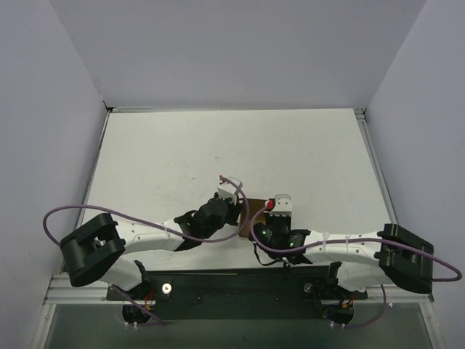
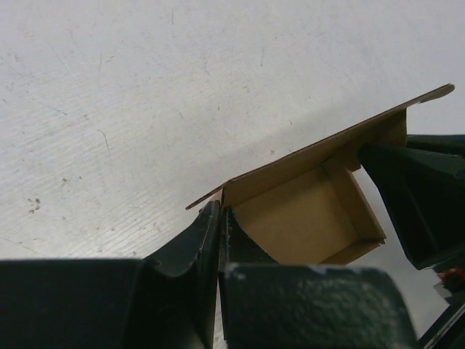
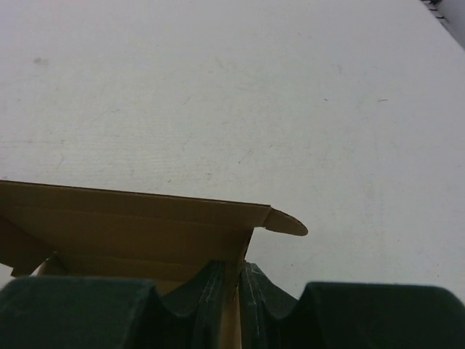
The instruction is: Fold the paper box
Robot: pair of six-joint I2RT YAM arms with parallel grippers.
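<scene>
The paper box (image 2: 305, 211) sits between the two arms, close to the middle of the near edge of the desk (image 1: 182, 153). Whether it rests on the desk or hangs just above it, I cannot tell. The left fingers (image 2: 203, 233) are clenched on one corner wall, and the right fingers (image 3: 203, 287) are opening around the opposite side wall. The walls are up and form a shallow tray, while the lid flap (image 3: 131, 207) stands open with a rounded ear (image 3: 287, 224) at its end. The step in hand appears to be closing the lid. That likely calls for one side to hold firm while the other lets go, presses the flap down and tucks it in.
</scene>
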